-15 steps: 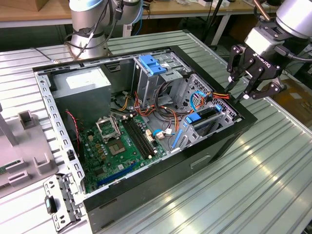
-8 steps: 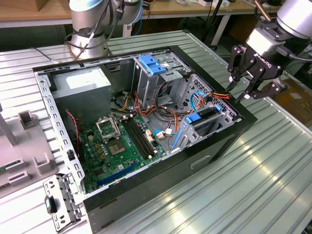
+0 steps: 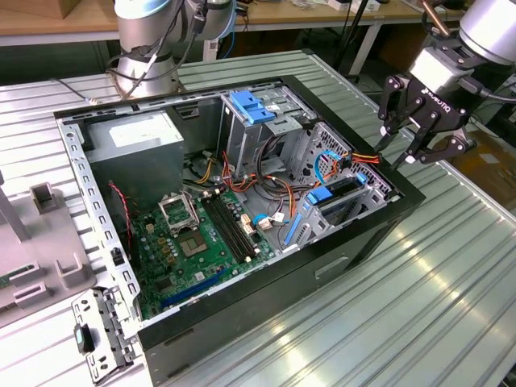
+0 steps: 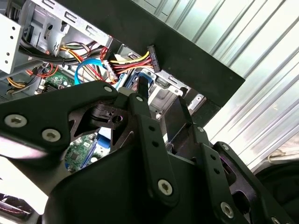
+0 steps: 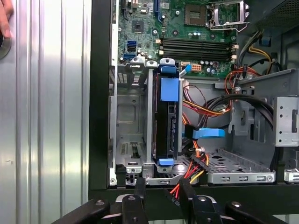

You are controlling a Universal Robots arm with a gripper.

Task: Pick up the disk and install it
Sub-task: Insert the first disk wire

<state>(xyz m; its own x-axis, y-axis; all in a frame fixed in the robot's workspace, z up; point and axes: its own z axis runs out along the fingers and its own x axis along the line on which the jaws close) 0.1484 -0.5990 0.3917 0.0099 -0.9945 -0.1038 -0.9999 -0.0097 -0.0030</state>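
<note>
I am hovering my gripper (image 3: 421,139), jaws parted and empty, above the case edge, with the disk (image 5: 167,119) standing in its bay below, risking snagging the cables (image 5: 196,170) beside it.

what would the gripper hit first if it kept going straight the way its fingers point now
Probably the case's black edge or the red, yellow and black power cable bundle just beyond the gripper. The disk in its bay lies further along that line. Depth is unclear.
</note>
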